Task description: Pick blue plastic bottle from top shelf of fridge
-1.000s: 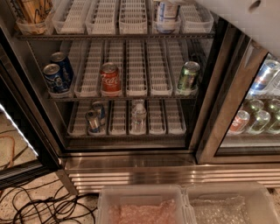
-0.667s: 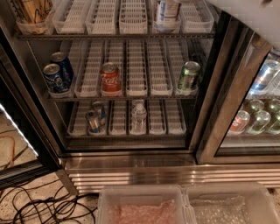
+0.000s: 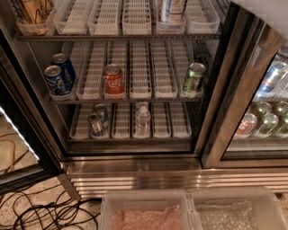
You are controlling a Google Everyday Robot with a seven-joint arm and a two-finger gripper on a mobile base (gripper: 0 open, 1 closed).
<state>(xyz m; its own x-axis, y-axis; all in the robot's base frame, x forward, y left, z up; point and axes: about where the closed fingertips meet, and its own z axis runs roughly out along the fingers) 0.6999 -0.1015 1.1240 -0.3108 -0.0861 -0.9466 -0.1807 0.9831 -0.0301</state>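
The fridge [image 3: 135,166] stands in front with its left door open. The blue plastic bottle [image 3: 172,9] stands in a white lane tray on the top shelf [image 3: 135,22], right of centre; only its lower part with the white label shows, cut off by the top edge. My gripper is out of view. Only a white piece of my arm [image 3: 265,10] shows in the top right corner, to the right of the bottle and apart from it.
The middle shelf holds two blue cans [image 3: 58,77], a red can [image 3: 113,81] and a green can [image 3: 194,77]. The lower shelf has two cans [image 3: 96,121] and a small clear water bottle [image 3: 142,120]. Closed right door [image 3: 234,112]. Plastic bins [image 3: 148,211] and floor cables [image 3: 40,213] lie below.
The white arm has drawn back up and to the right; it covers much less of the upper right corner than a second ago. The bottle and cans have not moved.
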